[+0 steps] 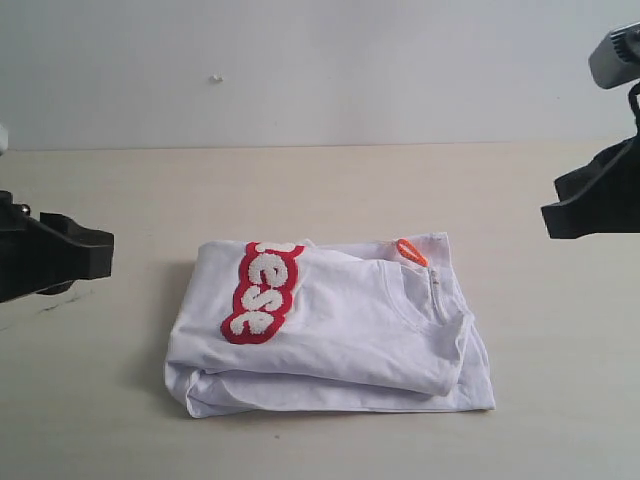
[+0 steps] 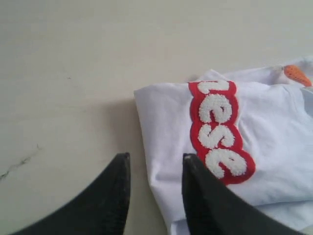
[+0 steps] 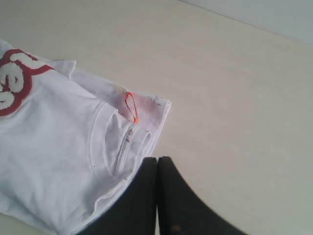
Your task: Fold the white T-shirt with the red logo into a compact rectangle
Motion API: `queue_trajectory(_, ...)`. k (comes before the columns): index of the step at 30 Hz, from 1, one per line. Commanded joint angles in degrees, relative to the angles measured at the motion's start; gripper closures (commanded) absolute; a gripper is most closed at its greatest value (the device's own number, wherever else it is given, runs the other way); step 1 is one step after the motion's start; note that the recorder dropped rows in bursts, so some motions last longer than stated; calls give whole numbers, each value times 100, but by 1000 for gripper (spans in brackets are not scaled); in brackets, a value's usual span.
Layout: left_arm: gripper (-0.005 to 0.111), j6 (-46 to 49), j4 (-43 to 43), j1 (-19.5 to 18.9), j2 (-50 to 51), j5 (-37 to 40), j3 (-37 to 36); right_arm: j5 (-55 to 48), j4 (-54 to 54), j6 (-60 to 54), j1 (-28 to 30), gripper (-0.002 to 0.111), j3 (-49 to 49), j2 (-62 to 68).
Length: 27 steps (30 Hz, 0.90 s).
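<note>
The white T-shirt (image 1: 340, 330) lies folded into a thick rectangle in the middle of the table. Its red logo (image 1: 262, 290) runs across the top layer near the left end, showing the fuzzy letters "ese". The ribbed collar (image 1: 440, 300) and the orange neck tag (image 1: 411, 252) sit at the right end. My left gripper (image 2: 155, 159) hangs open above the shirt's left edge (image 2: 146, 147) with nothing between its fingers. My right gripper (image 3: 157, 160) is shut and empty, raised beside the collar (image 3: 122, 147) and orange tag (image 3: 131, 107). In the exterior view both arms stand off the shirt at the sides.
The pale wooden table (image 1: 320, 190) stretches bare around the shirt, with a white wall (image 1: 320, 60) behind it. A thin dark crack (image 2: 19, 164) marks the tabletop left of the shirt.
</note>
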<state>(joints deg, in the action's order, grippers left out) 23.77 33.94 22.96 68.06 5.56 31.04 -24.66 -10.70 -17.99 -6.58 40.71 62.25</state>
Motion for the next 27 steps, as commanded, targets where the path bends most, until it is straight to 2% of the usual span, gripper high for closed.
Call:
queue_trajectory(1, 71, -51, 143, 39, -501, -83, -210, -203, 41, 22, -11, 108, -29, -344)
queue_trajectory(10, 71, -27, 108, 39, -1105, 286, -252, -245, 8, 22, -11, 108, -29, -736)
queue_trajectory(27, 71, -19, 79, 39, -1148, 286, -252, -211, -24, 12, -11, 108, -29, -758)
